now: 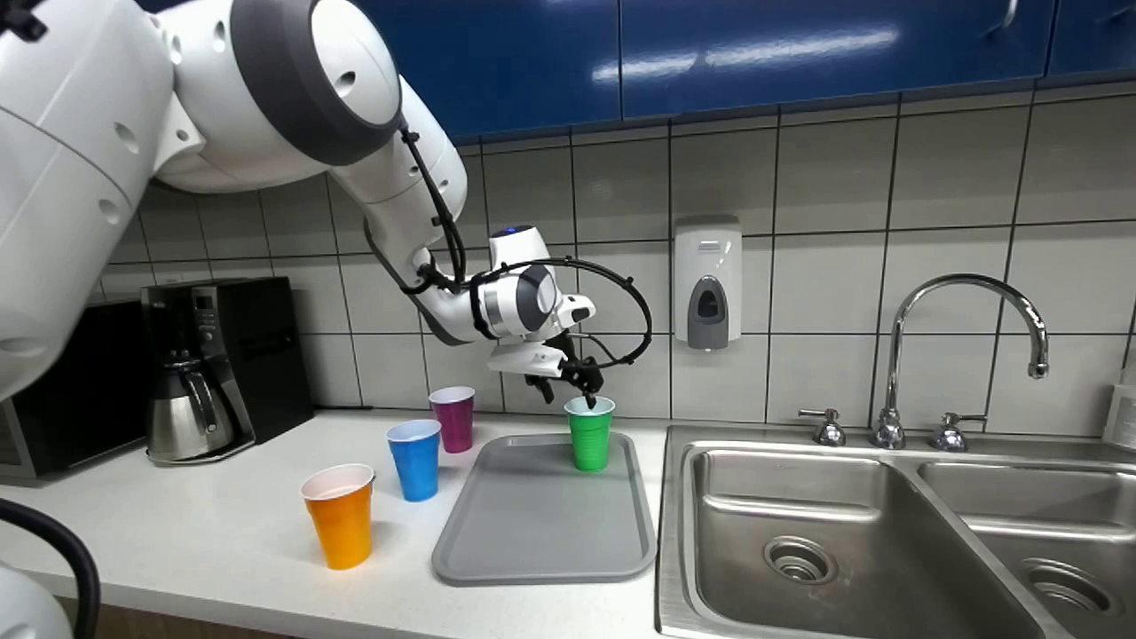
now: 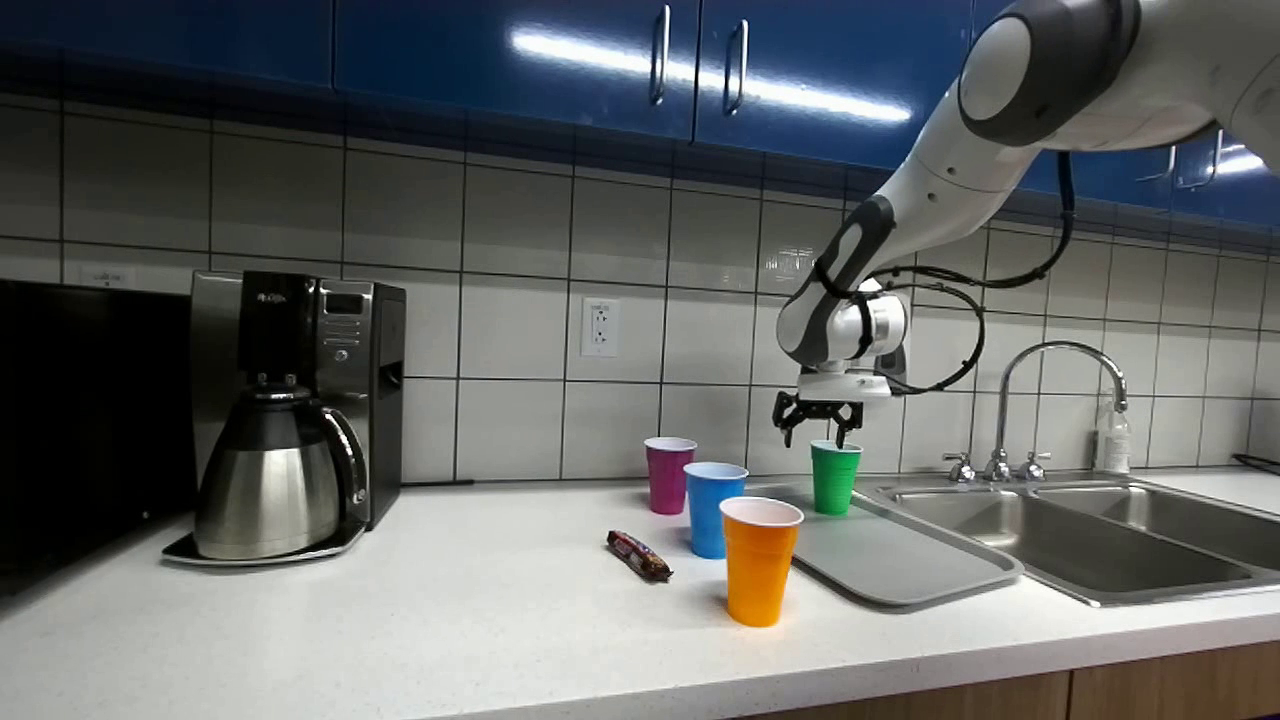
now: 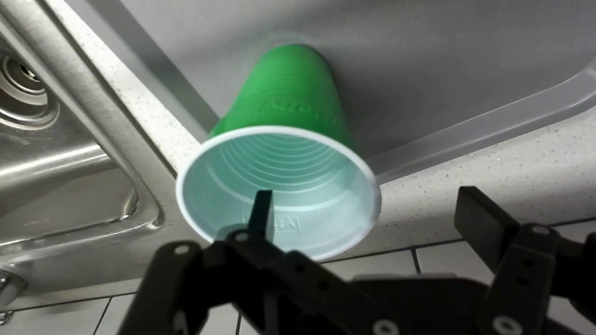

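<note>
1. The pincer (image 2: 814, 441) hangs spread apart, clamped on nothing.
2. Just below it, offset toward the sink (image 1: 870, 568), a green cup (image 2: 835, 482) stands upright on a gray tray (image 1: 532, 524), long axis vertical.
3. In the wrist view, the sink-side finger (image 3: 261, 210) overlaps the cup's mouth; whether it dips inside cannot be told. The opposite finger (image 3: 483, 223) is outside the rim.
</note>
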Available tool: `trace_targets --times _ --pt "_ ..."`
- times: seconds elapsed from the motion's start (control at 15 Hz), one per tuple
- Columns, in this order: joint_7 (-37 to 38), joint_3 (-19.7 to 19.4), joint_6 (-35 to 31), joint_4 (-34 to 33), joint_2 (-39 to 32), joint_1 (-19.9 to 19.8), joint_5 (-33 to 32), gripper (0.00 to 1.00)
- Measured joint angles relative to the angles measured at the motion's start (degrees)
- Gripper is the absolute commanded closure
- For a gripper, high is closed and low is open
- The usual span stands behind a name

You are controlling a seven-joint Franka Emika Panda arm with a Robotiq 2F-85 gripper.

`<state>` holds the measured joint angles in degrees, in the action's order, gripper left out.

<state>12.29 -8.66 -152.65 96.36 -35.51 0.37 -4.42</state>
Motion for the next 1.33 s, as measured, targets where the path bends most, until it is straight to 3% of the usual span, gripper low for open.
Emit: trace_targets --times 0.2,0.33,0.93,1.0,1.33 --pt "0.0 0.0 0.0 -1.8 -1.6 0.0 0.0 0.0" --pt "0.0 0.0 0.0 -2.7 -2.6 0.0 0.0 0.26" --pt "0.0 0.0 0.0 -4.7 -4.4 0.0 0.0 0.95" --pt "0.0 0.0 0.0 -4.8 -4.5 0.0 0.0 1.0" --pt "0.0 -0.1 0.0 -5.5 -4.5 0.0 0.0 0.99"
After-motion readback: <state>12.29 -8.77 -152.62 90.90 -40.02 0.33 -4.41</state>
